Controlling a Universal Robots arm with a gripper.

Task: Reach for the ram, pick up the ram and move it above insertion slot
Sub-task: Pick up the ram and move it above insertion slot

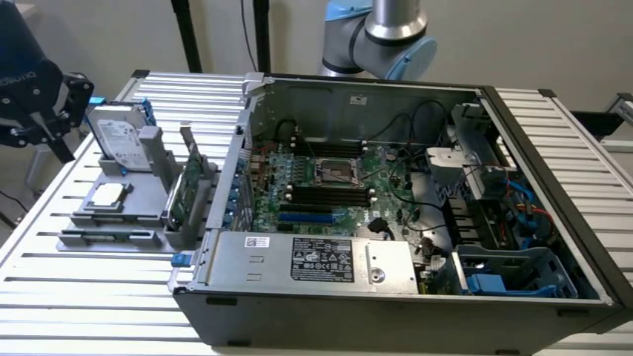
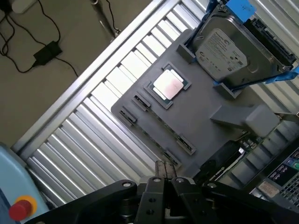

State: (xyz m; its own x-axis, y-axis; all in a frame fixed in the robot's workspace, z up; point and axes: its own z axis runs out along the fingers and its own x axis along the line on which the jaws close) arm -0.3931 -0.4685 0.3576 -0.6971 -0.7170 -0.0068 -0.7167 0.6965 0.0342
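**Exterior view.** Open computer case [image 1: 396, 315] lies on a slatted aluminium table [image 1: 89, 297], motherboard [image 1: 331, 182] facing up and power supply [image 1: 307, 259] at the near wall. A grey fixture [image 1: 109, 241] sits on the table at the exterior view's left, just beside the case. It carries 1 hard drive [image 1: 118, 137] on edge at the far end and 1 CPU [image 1: 107, 194] lying flat in a recess. 1 green circuit board [image 1: 178, 199] stands on edge along the side nearest the case, with a metal tab at its far end. Ram: I cannot tell it apart from that green board, so its place stays unsure. Gripper [image 1: 61, 148] hangs at the exterior view's left edge, near the hard drive but apart from it. An arm joint [image 1: 390, 33] shows behind the case.

**Wrist view.** Gripper [image 2: 166, 168] is clenched, the 2 fingers pressed together with nothing between them. It sits above the fixture [image 2: 196, 116], touching nothing. CPU [image 2: 169, 85] lies in its square recess. Hard drive [image 2: 224, 51] sits in a blue-trimmed caddy. 4 small clips line the fixture's edge. A black adapter [image 2: 46, 53] with its cable lies on the floor.
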